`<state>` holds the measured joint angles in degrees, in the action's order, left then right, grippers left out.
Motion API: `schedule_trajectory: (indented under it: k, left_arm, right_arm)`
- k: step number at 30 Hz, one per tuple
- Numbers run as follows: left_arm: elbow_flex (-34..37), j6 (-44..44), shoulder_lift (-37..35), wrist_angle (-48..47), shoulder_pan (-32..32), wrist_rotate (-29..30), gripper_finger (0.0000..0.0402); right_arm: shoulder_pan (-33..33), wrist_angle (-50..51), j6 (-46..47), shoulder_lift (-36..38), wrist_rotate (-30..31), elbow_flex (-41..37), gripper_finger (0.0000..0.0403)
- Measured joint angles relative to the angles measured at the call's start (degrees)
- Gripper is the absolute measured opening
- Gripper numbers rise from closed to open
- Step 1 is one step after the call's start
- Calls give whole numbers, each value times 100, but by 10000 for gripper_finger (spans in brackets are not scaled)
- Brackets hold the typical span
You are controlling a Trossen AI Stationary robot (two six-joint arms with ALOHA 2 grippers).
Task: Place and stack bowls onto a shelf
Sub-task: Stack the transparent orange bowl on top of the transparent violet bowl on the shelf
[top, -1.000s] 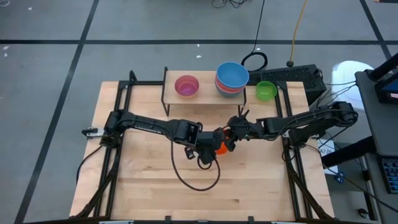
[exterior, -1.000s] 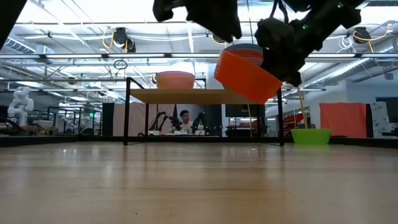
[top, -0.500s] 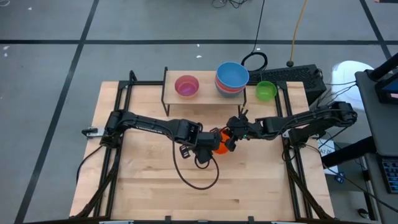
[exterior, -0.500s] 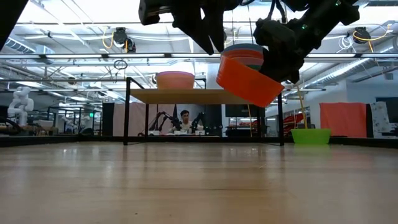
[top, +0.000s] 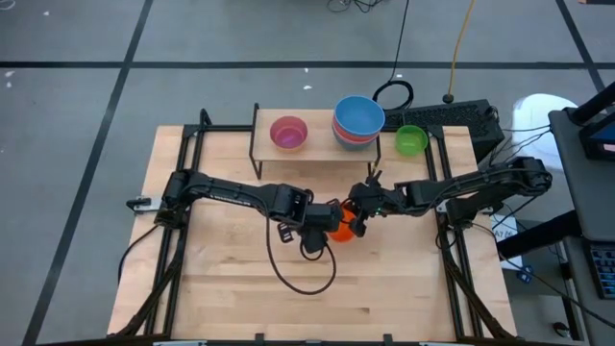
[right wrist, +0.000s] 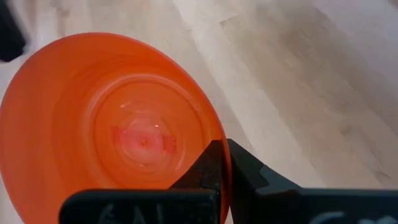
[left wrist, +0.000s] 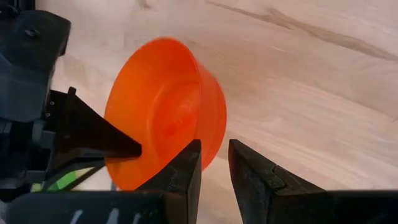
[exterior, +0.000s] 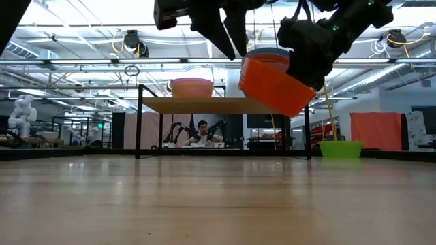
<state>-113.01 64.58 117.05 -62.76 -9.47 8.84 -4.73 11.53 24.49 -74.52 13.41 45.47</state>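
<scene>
Handover midair above counter (top: 231,288): orange bowl (exterior: 274,83) tilted, rim pinched by right fingers (right wrist: 214,163); left fingers (left wrist: 186,165) apart beside rim, should clamp before right lets go

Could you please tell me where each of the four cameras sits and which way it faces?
High view: overhead, straight down on the table; both arms show, meeting at the orange bowl.
Low view: tabletop height, level toward the shelf; both arms hang in from above.
Left wrist view: on the left arm, facing the bowl's side; left end effector open beside the rim.
Right wrist view: on the right arm, looking into the bowl; right end effector shut on its rim.
Shared: the orange bowl appears in all four.
</scene>
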Motion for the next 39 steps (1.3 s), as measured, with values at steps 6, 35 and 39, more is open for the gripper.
schedule_trajectory:
  k: [6, 35, 39]
  left_arm:
    - [0, 280, 0, 122, 0, 1, 88]
    - [0, -221, -7, 573, -4, -903, 88]
    - [0, -241, -11, 520, 30, -907, 88]
  right_arm:
    - [-66, -57, -480, 0, -155, 0, 0]
    - [-63, -375, -418, -2, -140, -4, 0]
    - [-66, -374, -444, -3, -149, -4, 0]
